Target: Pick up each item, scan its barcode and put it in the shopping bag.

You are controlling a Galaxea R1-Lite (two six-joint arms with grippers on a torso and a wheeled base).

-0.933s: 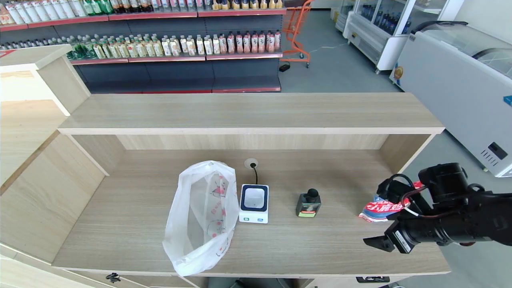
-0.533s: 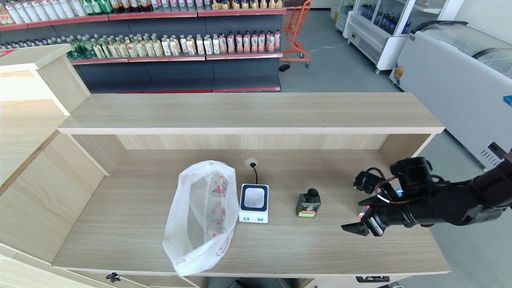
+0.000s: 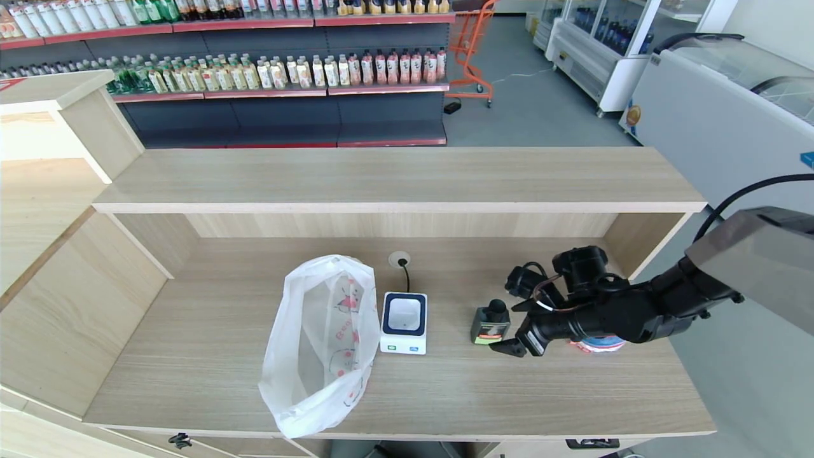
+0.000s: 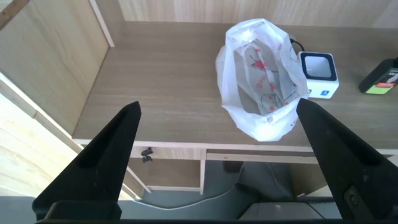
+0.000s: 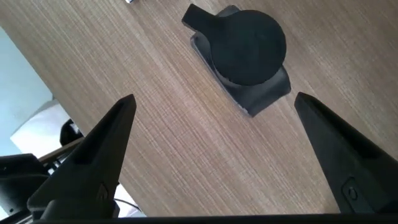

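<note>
Right tool (image 3: 512, 327) spread wide, empty, just right of the dark bottle (image 3: 490, 325) at centre-right of the counter (image 3: 445, 388). Its arm partly covers a packet (image 3: 598, 345). Scanner (image 3: 404, 322) and shopping bag (image 3: 321, 343) stand further left. Left tool (image 4: 217, 106) spread wide, empty.

The right gripper (image 3: 510, 327) travels from the lower right edge of the head view leftward and slightly up. It arrives just right of the bottle (image 3: 490, 324) at centre right, jaws spread apart. The arm now lies across the packet (image 3: 598, 344) (only a sliver peeks out beneath it), which showed plainly at first.
</note>
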